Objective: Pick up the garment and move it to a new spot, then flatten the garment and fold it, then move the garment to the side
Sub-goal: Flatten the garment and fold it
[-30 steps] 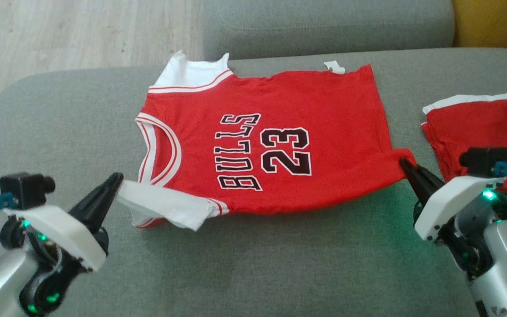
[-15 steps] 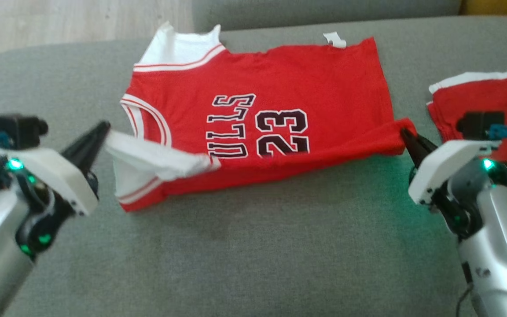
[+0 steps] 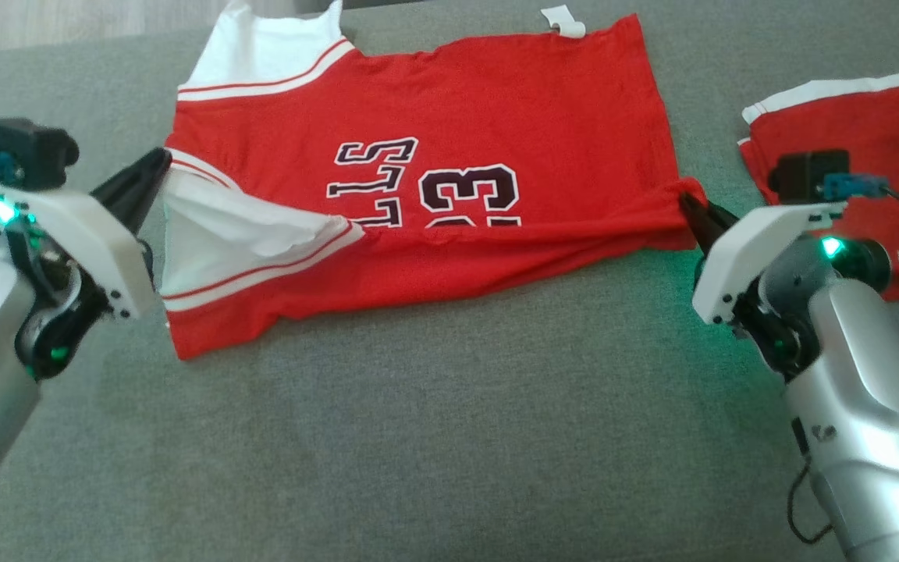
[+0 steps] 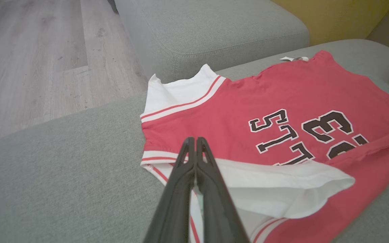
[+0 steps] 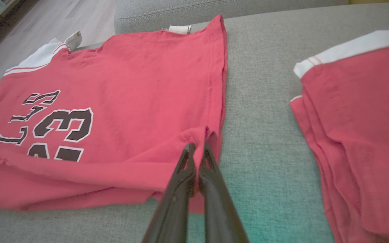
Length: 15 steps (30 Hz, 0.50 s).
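I had the red jersey [image 3: 496, 101] lying across the middle of the grey couch seat [image 3: 449, 453]. Its near edge was raised off the seat and drawn over the lower part of the lettering. My left gripper [image 3: 162, 156] was pinched fully closed on the white sleeve toward the seat's left side. My right gripper [image 3: 685, 201] was clamped just as tight on the red hem corner toward the seat's right. A second red garment [image 3: 871, 117] lay at the seat's right end, apart from the jersey.

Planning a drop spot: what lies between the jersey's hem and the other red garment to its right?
Bare grey sofa cushion, as the right wrist view shows.
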Motion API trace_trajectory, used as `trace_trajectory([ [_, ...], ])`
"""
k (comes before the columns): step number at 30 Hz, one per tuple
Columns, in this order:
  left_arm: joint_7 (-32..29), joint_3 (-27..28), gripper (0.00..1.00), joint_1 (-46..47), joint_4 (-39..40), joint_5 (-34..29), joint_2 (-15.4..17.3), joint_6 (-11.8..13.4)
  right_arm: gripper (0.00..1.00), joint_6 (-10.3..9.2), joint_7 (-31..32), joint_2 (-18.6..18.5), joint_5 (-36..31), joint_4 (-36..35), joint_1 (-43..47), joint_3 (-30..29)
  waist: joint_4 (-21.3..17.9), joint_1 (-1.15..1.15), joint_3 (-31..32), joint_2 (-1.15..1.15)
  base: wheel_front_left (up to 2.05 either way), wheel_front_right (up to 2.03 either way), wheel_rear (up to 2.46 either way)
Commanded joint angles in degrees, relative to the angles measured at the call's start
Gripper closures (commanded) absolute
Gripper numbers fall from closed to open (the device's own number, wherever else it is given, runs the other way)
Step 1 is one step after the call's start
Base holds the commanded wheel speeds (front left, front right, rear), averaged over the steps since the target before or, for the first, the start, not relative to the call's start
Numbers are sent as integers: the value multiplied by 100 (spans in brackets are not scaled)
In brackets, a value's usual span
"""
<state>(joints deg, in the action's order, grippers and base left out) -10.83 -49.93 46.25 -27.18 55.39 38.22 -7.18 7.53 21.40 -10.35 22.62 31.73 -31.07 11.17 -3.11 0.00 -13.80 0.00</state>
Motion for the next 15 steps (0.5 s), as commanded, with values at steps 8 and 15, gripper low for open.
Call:
trace_trajectory([
  [8,622,-139,0,897,-411,-124,43,-30,0,-4,-557,49,-452,303,-666,199,-24,0,-148,0,0,0,0],
  [15,1755,232,0,1135,-808,-19,-251,-1,0,-4,-1511,131,-590,359,-806,-176,80,0,-79,0,0,0,0],
])
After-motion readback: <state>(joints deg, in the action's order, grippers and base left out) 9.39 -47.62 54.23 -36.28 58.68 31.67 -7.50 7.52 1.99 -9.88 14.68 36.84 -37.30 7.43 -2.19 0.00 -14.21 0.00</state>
